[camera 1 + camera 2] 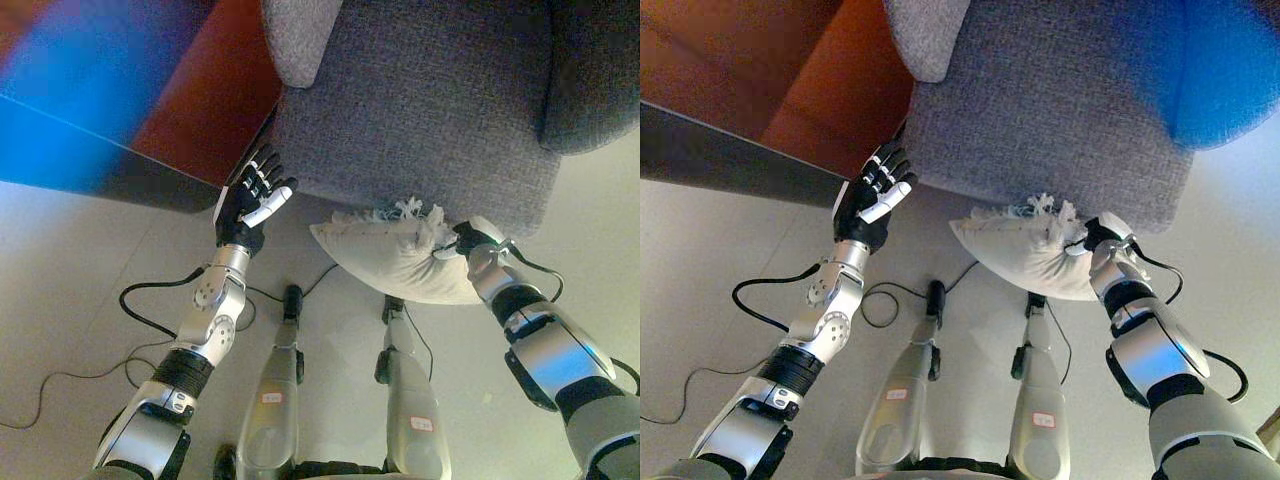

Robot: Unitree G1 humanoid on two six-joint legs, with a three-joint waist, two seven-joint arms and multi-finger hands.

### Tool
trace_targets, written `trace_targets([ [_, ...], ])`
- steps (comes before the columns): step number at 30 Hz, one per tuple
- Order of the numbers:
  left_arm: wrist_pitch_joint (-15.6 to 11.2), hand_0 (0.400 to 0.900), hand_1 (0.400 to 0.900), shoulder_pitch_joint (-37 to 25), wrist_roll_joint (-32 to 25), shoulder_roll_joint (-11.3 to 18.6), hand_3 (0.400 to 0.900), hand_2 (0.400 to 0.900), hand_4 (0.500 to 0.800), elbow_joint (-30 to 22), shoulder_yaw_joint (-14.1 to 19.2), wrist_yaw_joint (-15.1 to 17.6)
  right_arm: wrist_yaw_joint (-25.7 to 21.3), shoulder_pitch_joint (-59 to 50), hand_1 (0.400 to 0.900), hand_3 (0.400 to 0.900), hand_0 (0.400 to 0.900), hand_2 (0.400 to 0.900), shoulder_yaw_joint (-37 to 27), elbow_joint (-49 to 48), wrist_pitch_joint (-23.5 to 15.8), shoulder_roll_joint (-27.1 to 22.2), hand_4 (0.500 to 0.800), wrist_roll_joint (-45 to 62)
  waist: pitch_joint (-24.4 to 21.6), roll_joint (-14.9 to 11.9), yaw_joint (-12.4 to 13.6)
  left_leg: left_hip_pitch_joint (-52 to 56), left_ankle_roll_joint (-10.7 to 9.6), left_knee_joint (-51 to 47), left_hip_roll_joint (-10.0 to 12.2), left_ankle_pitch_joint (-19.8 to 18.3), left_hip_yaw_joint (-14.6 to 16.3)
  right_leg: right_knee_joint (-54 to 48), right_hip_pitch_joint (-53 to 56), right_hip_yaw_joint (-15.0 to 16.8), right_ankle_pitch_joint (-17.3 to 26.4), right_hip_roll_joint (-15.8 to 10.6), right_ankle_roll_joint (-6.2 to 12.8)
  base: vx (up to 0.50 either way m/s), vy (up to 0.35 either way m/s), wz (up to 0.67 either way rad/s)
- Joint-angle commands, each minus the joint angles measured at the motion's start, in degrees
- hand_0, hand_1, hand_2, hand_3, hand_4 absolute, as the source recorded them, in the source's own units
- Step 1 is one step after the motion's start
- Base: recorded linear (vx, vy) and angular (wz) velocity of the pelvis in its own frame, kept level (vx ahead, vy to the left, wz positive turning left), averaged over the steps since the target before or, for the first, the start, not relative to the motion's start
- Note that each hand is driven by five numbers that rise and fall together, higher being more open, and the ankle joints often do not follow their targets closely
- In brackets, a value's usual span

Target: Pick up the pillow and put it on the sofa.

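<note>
Right hand (470, 240) fingers clamped on pillow (395, 258) below sofa (440, 110); left hand (250, 203) raised, fingers apart.

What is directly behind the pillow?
The grey sofa front rises behind the pillow, which the right robot hand grips. Whether the pillow touches it stays hidden.

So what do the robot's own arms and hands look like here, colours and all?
Both arms are silver-grey metal shells broken by black ribbed joint sections. The left hand is dark, with a white cover along one finger. The right hand is mostly hidden against the pillow; what shows is dark, above a pale grey wrist.
</note>
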Motion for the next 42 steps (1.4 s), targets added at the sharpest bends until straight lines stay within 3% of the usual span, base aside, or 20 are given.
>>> trace_targets([
  [1, -6.6, 0.9, 0.9, -4.7, -0.4, 1.3, 0.9, 0.9, 0.8, -9.0, 0.5, 0.0, -1.3, -7.4, 0.4, 0.4, 0.4, 0.4, 3.7, 0.2, 0.7, -5.5, 0.5, -2.4, 0.7, 2.0, 0.4, -3.8, 0.9, 4.5, -2.0, -1.1, -0.6, 5.7, -0.2, -0.2, -3.3, -5.6, 7.38, 0.0, 0.0, 0.0],
  [10, -6.1, 0.9, 0.9, -3.8, -0.4, 1.1, 0.9, 0.9, 0.8, -9.0, 0.7, 0.4, -2.5, -5.7, 0.4, 0.4, 0.4, 0.4, 2.3, -0.2, 0.7, -6.0, 0.5, -1.0, 0.7, 1.8, 0.4, -1.9, 1.0, 4.5, -1.8, -1.5, -0.5, 6.1, 1.3, -0.7, -3.5, -5.6, 7.2, 0.01, -0.001, 0.0],
  [16, -4.4, 0.9, 0.9, -2.7, -0.6, 1.2, 0.9, 0.9, 0.8, -8.0, 1.6, 1.3, -4.2, -3.3, 0.4, 0.4, 0.4, 0.4, 0.9, -2.3, -1.5, -6.6, 0.5, 0.5, 0.7, 0.9, 0.2, 1.7, 1.0, 4.0, -1.3, -1.8, 0.0, 6.1, 4.9, -1.1, -4.2, -5.2, 7.11, 0.03, 0.002, -0.02],
  [20, -2.3, 0.9, 0.9, -1.8, -0.8, 1.4, 0.9, 0.9, 0.8, -6.0, 2.4, 1.9, -5.1, -0.4, 0.4, 0.4, 0.4, 0.4, -0.1, -5.8, -2.6, -7.5, 0.5, 1.5, 0.7, -0.2, 0.1, 6.0, 0.9, 3.1, -0.7, -2.1, 0.5, 5.9, 9.0, -1.4, -4.8, -5.0, 7.17, 0.07, -0.027, -0.03],
  [27, 0.2, 0.9, 0.9, 1.5, 2.0, 0.5, 0.9, 0.9, 0.8, -4.0, 3.0, 2.9, -5.1, 6.2, 0.4, 0.4, 0.4, 0.4, -2.1, -17.7, -0.8, -9.6, 0.5, 1.5, 0.7, -1.7, -0.4, 15.9, 0.7, 0.7, 0.2, -2.4, 0.8, 5.0, 18.7, -1.5, -5.8, -5.0, 7.37, 0.09, -0.019, 0.0],
  [36, 3.8, 0.9, 0.9, 11.0, 5.0, -2.2, 0.9, 0.9, 0.8, -2.9, 4.9, 1.5, -2.4, 18.9, 0.4, 0.4, 0.4, 0.4, -6.1, -31.9, 2.2, -11.5, 0.5, -3.8, -8.3, -4.2, -1.2, 24.5, 0.6, -1.7, 1.3, -3.2, 0.9, 3.9, 27.4, -1.6, -7.1, -4.5, 7.51, 0.21, -0.02, 0.05],
  [42, 6.2, 0.9, 0.9, 16.0, 5.7, -1.8, 0.9, 0.9, 0.8, -2.1, 6.4, -1.0, 3.5, 23.4, 0.4, 0.4, 0.4, 0.4, -8.9, -37.2, 2.8, -13.8, 0.5, -8.4, -14.6, -5.1, -1.2, 28.5, 0.6, -3.3, 1.8, -3.6, 1.0, 2.5, 31.5, -1.9, -7.5, -4.0, 7.69, 0.19, -0.006, 0.03],
])
